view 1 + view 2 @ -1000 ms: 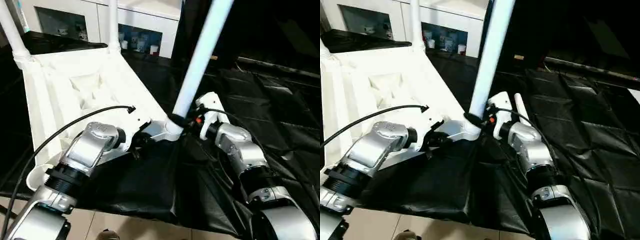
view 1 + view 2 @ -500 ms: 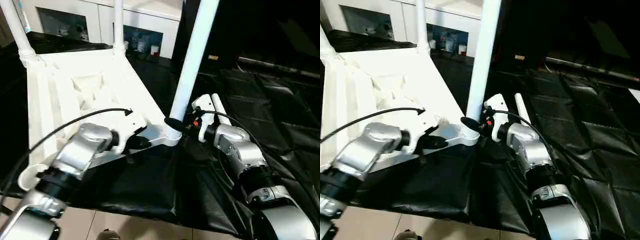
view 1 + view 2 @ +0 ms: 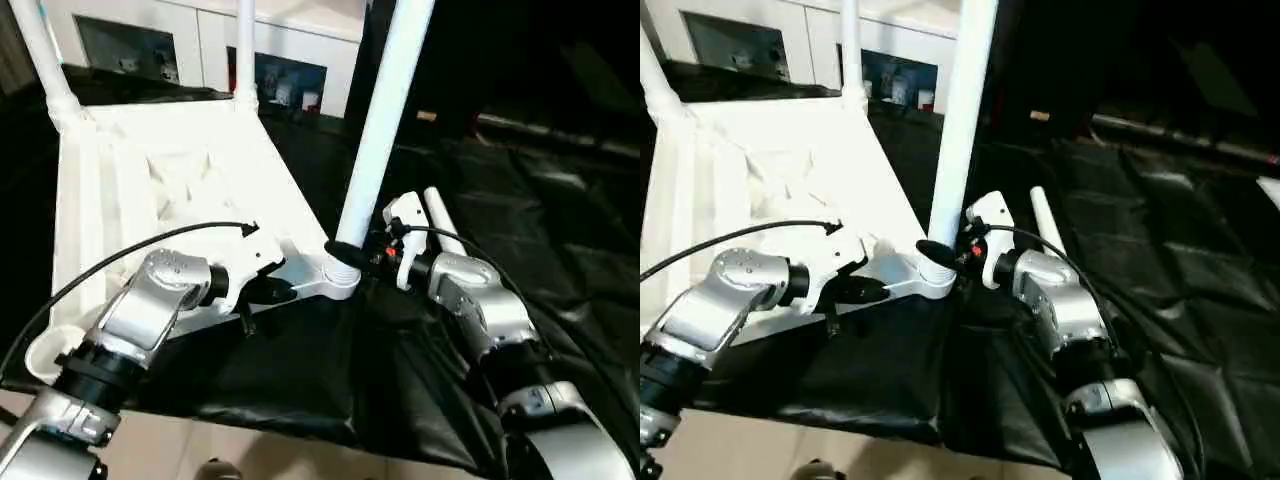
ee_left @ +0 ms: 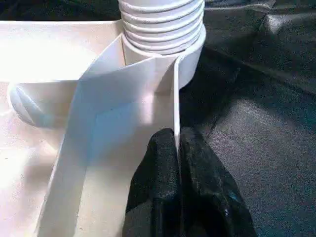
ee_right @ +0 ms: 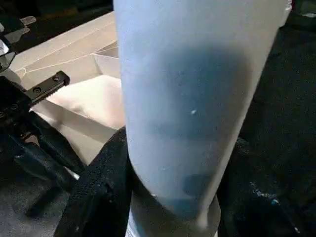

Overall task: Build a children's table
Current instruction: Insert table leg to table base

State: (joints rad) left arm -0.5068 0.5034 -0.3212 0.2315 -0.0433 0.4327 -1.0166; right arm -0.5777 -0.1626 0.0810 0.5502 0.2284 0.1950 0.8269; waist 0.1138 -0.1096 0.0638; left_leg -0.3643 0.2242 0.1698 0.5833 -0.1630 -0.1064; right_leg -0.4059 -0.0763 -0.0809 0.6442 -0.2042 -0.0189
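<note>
Compared with one second earlier, the near leg [image 3: 385,110] stands closer to upright, having leaned toward picture right before; the tabletop [image 3: 170,180] has shifted slightly, its far corner sockets now further right in the head views, though part of this may be camera motion. The left gripper [image 4: 176,153] has drawn its fingers tighter on the rim.

Tabletop: lies upside down, ribbed underside up, on the black-draped work table [image 3: 560,200]. Two far legs [image 3: 245,45] stand in its far corner sockets.

Left gripper: black fingers clenched on the thin upright edge wall of the tabletop, one finger on each side, just beside the near corner socket [image 4: 163,37]. The wrist view shows the wall pinched between the fingertips [image 4: 158,148].

Right gripper [image 3: 350,252]: fingers wrapped around the base of the near leg, just above the socket, grasping it; the leg sits between the two fingers in the right wrist view.

Fourth leg [image 3: 440,215]: lies on the black cloth behind the right wrist, partly hidden by it.

Cut off or hidden: all standing legs leave the frame at the top. How deep the near leg sits in the socket cannot be told. White cabinets [image 3: 200,40] stand behind.
</note>
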